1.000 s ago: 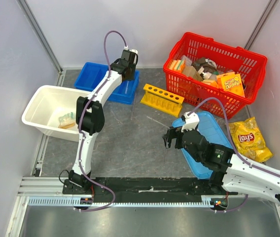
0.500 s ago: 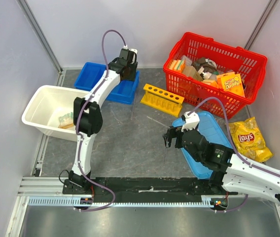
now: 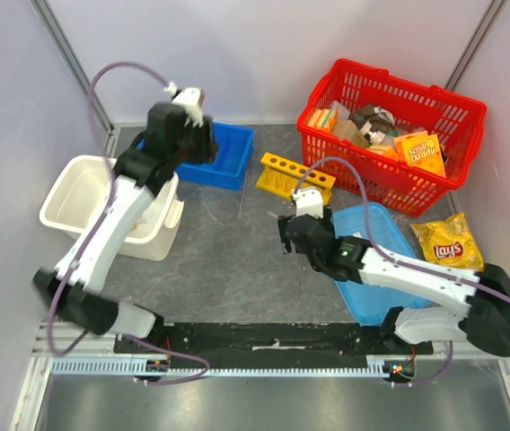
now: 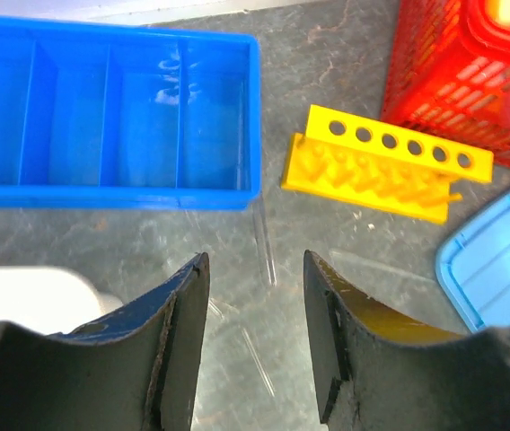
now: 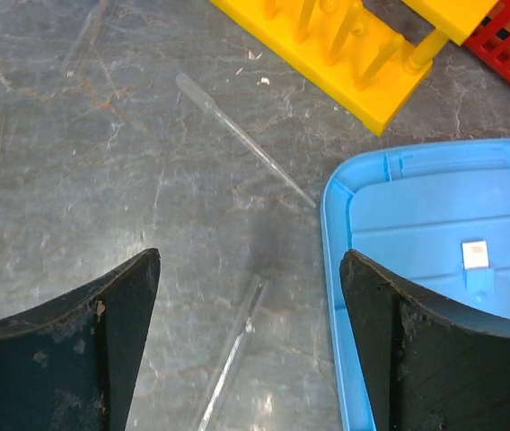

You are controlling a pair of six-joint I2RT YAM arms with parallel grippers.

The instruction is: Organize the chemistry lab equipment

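Your left end effector [image 4: 255, 262] and right end effector [image 5: 248, 260] are both spread, empty. Yellow rack [image 3: 295, 178] is on the bench [image 3: 228, 260] between blue bin [image 3: 228, 154] and red basket [image 3: 390, 126], clear tubes [image 5: 233, 355] loose near it.
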